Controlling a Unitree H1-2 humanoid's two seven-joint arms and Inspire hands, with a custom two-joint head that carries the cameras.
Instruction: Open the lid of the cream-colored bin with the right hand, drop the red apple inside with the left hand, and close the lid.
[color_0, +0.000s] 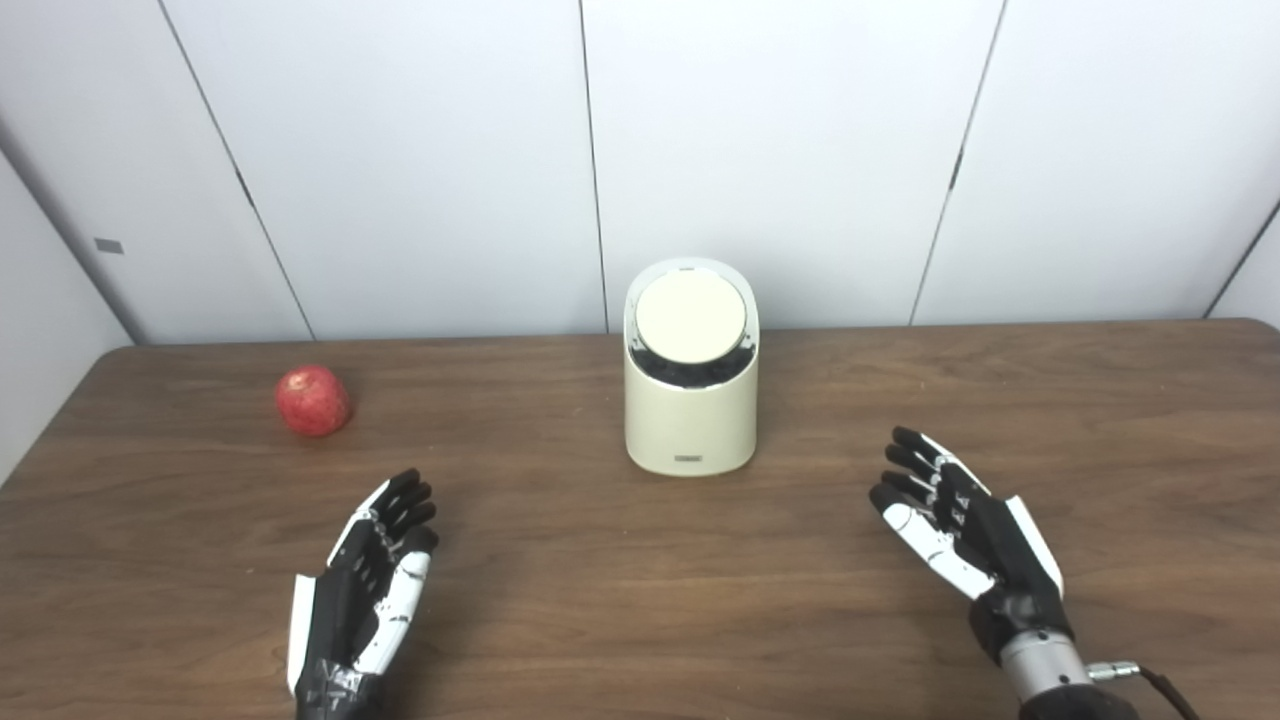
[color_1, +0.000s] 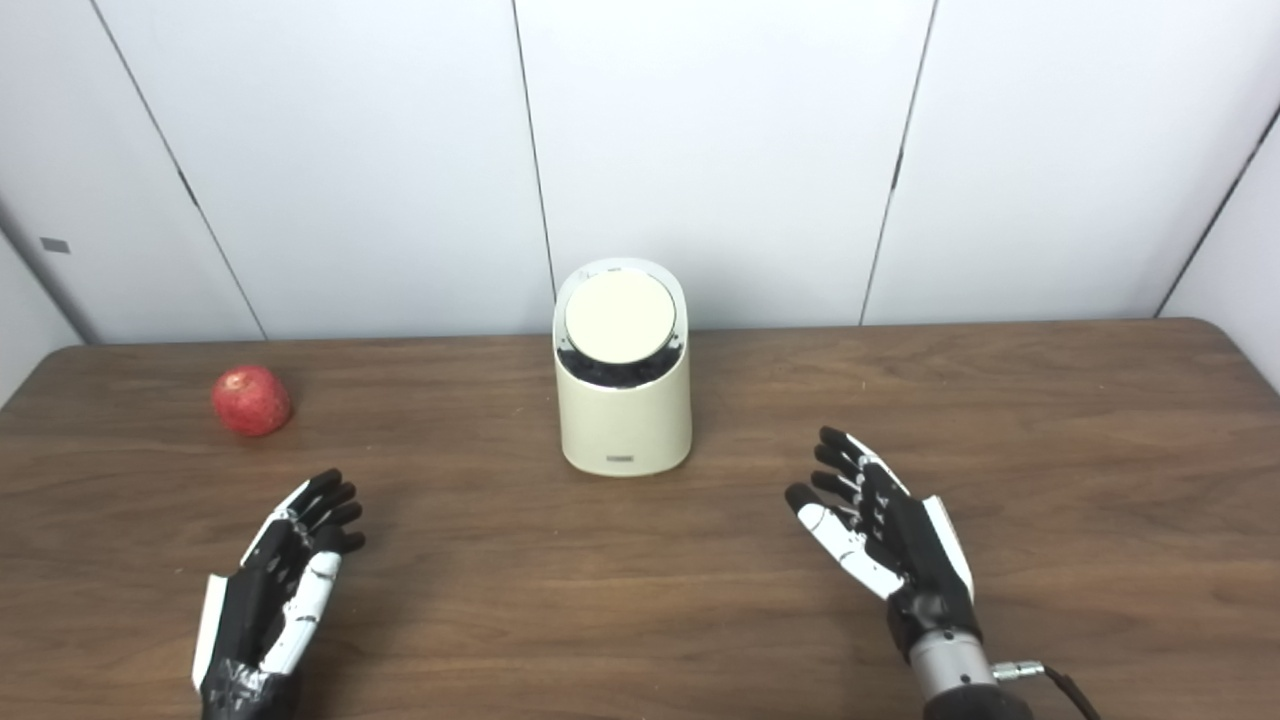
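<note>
Right, I'm seeing both hands idle over the near part of the bench (color_0: 640, 600), nothing held. Left hand (color_0: 362, 585) sits toward the near-left corner, palm turned inward, fingers (color_0: 405, 500) apart and stretched out toward the far edge, clamped on nothing. Right hand (color_0: 960, 530) is toward the near-right side, palm also turned inward, fingers (color_0: 915, 465) spread and loose, also holding nothing; a cable (color_0: 1150, 680) runs off its wrist toward the near edge. Cream-colored bin (color_0: 690, 420) stands upright at mid-width of the bench, closer to the far edge than the near one, well apart from both hands. Its lid (color_0: 691, 316) is a round cream disc, sloped to face me, seated in the top opening with a dark gap showing under its lower rim, so I read it as shut. There's a small label at the bin's base, too small to read. Red apple (color_0: 313, 400) rests on the bench toward the far-left corner, well left of the bin and beyond the left hand, touching neither. White wall panels (color_0: 400, 150) stand behind the far edge.
</note>
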